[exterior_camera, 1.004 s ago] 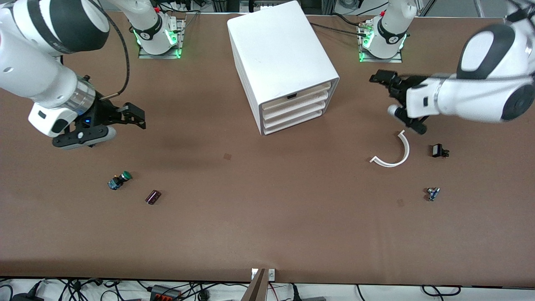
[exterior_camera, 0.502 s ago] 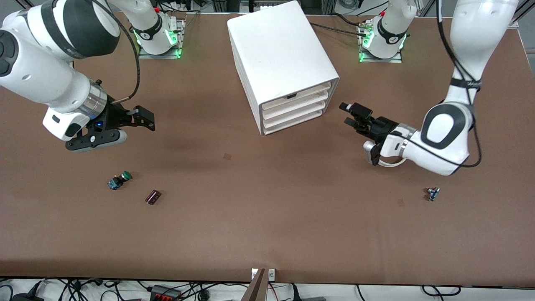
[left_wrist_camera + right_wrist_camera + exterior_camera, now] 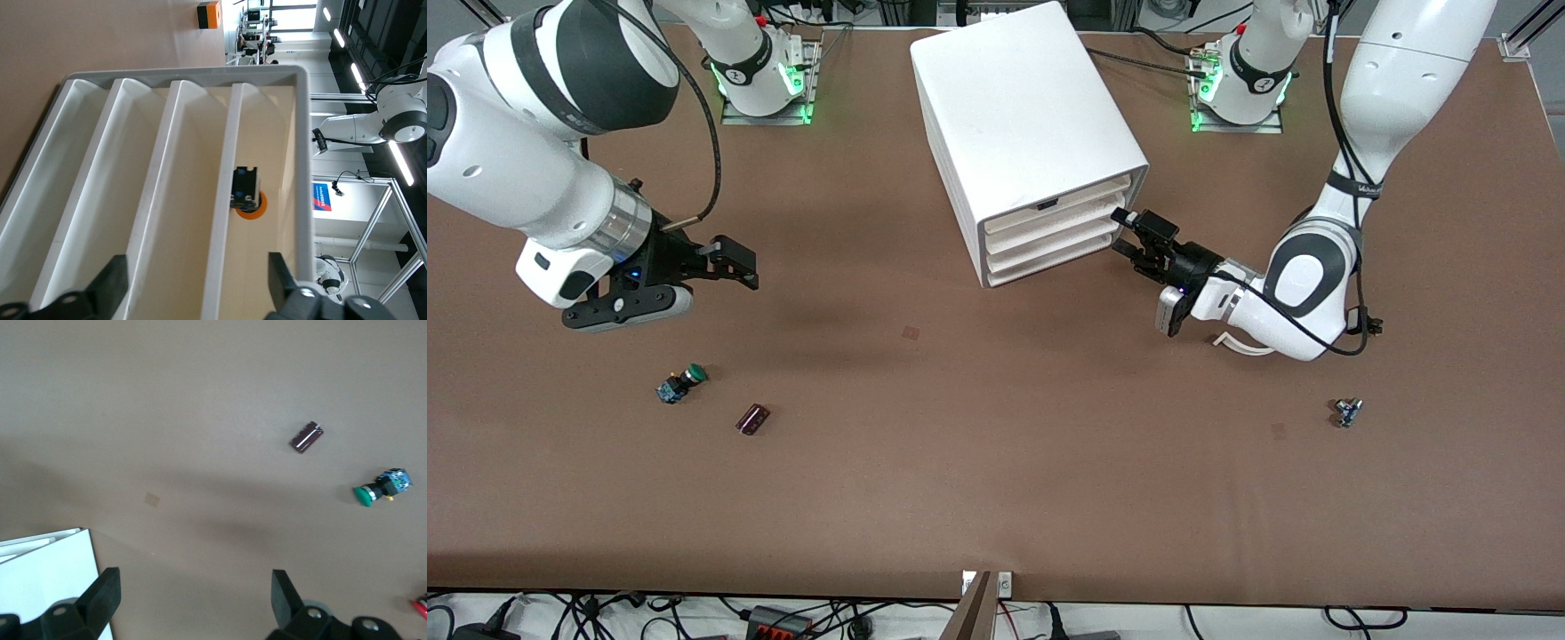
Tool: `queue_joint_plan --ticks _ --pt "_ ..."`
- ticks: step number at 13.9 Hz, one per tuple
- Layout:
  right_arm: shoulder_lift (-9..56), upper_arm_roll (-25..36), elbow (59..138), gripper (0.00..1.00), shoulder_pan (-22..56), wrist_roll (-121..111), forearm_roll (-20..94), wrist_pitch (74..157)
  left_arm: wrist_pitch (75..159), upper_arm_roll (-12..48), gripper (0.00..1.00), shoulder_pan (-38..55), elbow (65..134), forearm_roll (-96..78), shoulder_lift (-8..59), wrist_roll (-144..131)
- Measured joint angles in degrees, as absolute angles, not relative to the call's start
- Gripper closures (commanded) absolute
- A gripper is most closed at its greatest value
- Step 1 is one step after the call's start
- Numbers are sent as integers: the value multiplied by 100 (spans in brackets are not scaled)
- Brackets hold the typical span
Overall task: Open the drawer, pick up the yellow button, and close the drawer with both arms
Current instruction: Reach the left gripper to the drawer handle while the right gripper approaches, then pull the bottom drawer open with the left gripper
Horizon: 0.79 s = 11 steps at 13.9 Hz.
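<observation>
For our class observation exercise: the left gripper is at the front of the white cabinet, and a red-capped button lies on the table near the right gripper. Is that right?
Not quite. The button near the right gripper has a green cap, as the front and right wrist views show. The left gripper is indeed at the cabinet front.

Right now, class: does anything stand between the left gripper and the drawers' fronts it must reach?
Nothing visible does. The left gripper is open at the cabinet, facing the drawer fronts, where the orange-capped button shows.
</observation>
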<state>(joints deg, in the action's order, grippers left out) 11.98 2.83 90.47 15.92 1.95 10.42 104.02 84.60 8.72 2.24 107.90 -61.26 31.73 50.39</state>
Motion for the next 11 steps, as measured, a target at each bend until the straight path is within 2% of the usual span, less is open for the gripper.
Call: queue_joint_plan --ticks 1,7,8,10,11 --pt "1225 271 9032 0 1595 196 1092 10411 8518 944 48 216 10918 -6250 3169 5089" --pt "1460 229 8694 0 1774 220 1175 10441 8594 1251 49 220 11399 -6485 3035 5109" --pt "1473 229 8682 0 1798 222 1224 10470 8598 1285 55 221 11461 -6485 3022 5118" --pt "1475 230 8679 0 1806 223 1279 10537 8606 1307 82 221 11549 -6486 2996 5151" --pt "1476 230 8678 0 1807 223 1284 10568 8610 1307 88 221 11577 -6486 2983 5185"
